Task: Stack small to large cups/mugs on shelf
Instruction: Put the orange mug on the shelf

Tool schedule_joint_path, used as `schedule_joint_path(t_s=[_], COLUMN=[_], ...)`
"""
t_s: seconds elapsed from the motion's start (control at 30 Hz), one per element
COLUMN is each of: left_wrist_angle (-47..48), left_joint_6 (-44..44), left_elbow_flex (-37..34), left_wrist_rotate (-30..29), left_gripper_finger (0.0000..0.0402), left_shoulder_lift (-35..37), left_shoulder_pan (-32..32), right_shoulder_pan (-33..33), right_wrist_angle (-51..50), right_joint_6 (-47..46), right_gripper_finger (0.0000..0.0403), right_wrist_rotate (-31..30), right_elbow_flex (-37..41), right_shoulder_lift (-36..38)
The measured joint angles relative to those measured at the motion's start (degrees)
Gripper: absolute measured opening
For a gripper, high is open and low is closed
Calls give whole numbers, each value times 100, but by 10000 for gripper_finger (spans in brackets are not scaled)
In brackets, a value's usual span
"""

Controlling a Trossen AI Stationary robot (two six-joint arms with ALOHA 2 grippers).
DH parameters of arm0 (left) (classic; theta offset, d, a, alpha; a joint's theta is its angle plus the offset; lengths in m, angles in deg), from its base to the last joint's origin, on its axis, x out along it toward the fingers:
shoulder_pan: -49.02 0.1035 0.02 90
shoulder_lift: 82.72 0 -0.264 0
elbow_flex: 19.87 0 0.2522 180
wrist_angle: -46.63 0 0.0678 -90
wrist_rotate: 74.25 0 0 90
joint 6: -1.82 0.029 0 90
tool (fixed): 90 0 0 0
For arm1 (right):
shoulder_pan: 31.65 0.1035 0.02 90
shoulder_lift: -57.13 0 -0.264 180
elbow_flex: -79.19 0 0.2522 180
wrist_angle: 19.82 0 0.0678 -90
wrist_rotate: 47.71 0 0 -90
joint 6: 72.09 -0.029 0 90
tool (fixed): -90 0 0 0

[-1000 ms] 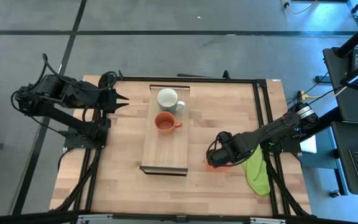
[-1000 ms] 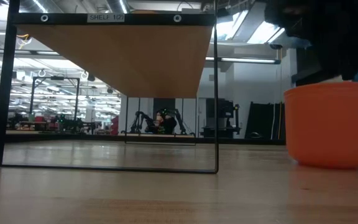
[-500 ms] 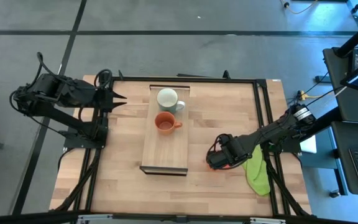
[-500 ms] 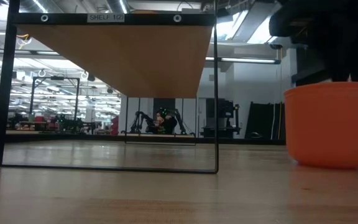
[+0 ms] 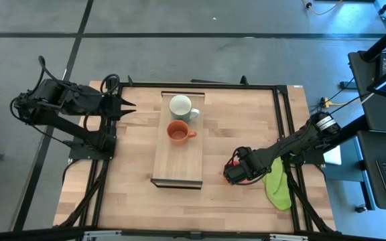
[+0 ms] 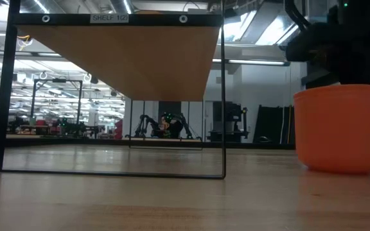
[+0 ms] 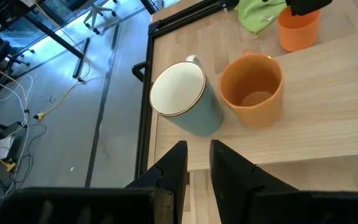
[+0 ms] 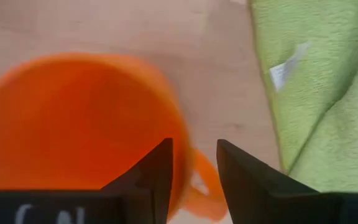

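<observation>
I am on the pickup of the small orange cup (image 8: 73,124), which stands on the table (image 5: 240,127) to the right of the shelf (image 5: 177,167), just beside a green cloth (image 5: 277,184). My right gripper (image 8: 191,163) hangs straight over it, reached in low from the right, its fingers a little apart astride the rim by the handle and not yet gripping. Next I judge I must lower, close on the rim, and carry it to the orange mug (image 5: 177,132) beside the pale mug (image 5: 181,106), while the left gripper (image 7: 195,163) waits, slightly open, at the table's far left.
</observation>
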Motion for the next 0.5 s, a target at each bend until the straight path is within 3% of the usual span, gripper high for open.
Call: schedule_joint_path(t_s=[0.27,0.5], left_wrist_angle=[-1,-3], left_joint_6=[-1,-3], left_elbow_flex=[0,0], left_wrist_rotate=[-44,-50], left_gripper_finger=[63,63], left_shoulder_lift=[1,1], left_shoulder_pan=[-1,-1], right_shoulder_pan=[-12,-13], right_wrist_angle=[115,132], right_joint_6=[4,13], right_gripper_finger=[118,57], right_wrist_rotate=[-101,-188], right_elbow_flex=[178,177], right_shoulder_lift=[0,0])
